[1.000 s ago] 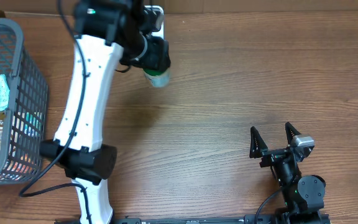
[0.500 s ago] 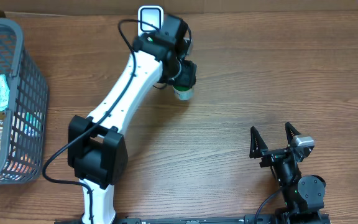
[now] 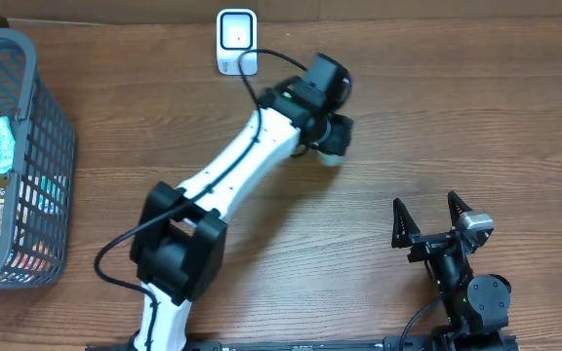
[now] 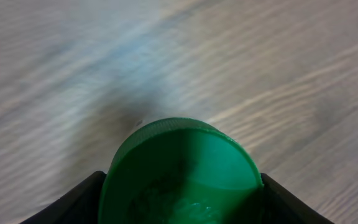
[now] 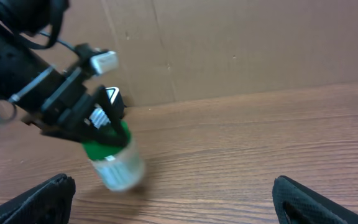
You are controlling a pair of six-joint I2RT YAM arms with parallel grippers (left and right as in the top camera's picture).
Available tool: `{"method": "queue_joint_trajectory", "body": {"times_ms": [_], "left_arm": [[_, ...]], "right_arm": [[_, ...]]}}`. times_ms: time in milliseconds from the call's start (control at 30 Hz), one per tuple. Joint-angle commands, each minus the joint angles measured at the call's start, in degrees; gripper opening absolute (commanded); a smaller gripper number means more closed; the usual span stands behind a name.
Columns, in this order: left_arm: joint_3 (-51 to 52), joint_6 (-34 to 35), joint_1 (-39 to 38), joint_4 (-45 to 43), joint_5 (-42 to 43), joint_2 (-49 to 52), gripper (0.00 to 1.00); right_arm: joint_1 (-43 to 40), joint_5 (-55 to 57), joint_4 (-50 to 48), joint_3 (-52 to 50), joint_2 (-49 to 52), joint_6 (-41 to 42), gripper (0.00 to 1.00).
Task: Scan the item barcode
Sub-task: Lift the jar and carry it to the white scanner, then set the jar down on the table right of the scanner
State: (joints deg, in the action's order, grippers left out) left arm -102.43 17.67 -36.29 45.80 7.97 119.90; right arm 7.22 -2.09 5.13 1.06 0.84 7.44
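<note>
A small clear bottle with a green lid (image 3: 332, 154) hangs above the middle of the table, and my left gripper (image 3: 328, 136) is shut on its green end. The lower middle of the left wrist view is filled by the green lid (image 4: 182, 174) between dark fingers (image 4: 73, 205). In the right wrist view the bottle (image 5: 114, 158) tilts down from the left gripper (image 5: 95, 127), blurred by motion. The white barcode scanner (image 3: 235, 40) stands at the table's far edge, left of the bottle. My right gripper (image 3: 435, 222) rests open near the front right, holding nothing.
A grey plastic basket (image 3: 37, 127) with packaged goods stands at the left edge. A cardboard wall (image 5: 241, 43) backs the table. The left arm's white link (image 3: 242, 166) stretches diagonally across the table's middle.
The left arm has swung right and away from the scanner, carrying the bottle from near the scanner toward the table's middle. The right arm has stayed still.
</note>
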Motion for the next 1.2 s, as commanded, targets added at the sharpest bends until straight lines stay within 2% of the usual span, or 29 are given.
{"method": "queue_joint_trajectory", "body": {"times_ms": [0, 400, 467, 567, 600, 633, 833, 967, 1167], "left_arm": [[-0.09, 1.57, -2.51, -0.68, -1.09, 2.78, 0.53], [-0.09, 2.08, -5.22, -1.42, -1.09, 5.42, 0.54], [-0.09, 2.08, -5.27, -1.46, -1.07, 5.42, 0.62], [-0.15, 2.08, -5.27, -1.49, -1.07, 5.40, 0.84], [-0.68, 2.03, -5.11, -1.03, -1.05, 5.20, 0.96], [-1.22, 1.97, -4.92, -0.63, -1.07, 5.03, 1.00], [-11.41, 0.31, -2.60, 6.93, -1.09, 4.46, 1.00], [-22.25, -1.92, -0.35, 14.64, -1.57, 4.42, 1.00], [-40.35, -2.08, 5.16, 27.80, -7.17, 3.61, 1.00]], "right_arm": [[-0.22, 0.28, -0.44, -0.59, -0.68, -0.02, 1.00], [-0.22, 0.28, -0.44, -0.59, -0.68, -0.02, 1.00], [-0.22, 0.26, -0.44, -0.59, -0.68, -0.02, 1.00], [-0.22, 0.26, -0.44, -0.59, -0.68, -0.02, 1.00], [-0.22, 0.28, -0.44, -0.59, -0.68, -0.02, 1.00], [-0.22, 0.26, -0.44, -0.59, -0.68, -0.02, 1.00], [-0.22, 0.26, -0.42, -0.59, -0.68, -0.02, 1.00], [-0.22, 0.26, -0.44, -0.59, -0.68, -0.02, 1.00], [-0.22, 0.26, -0.42, -0.59, -0.68, -0.02, 1.00]]}}
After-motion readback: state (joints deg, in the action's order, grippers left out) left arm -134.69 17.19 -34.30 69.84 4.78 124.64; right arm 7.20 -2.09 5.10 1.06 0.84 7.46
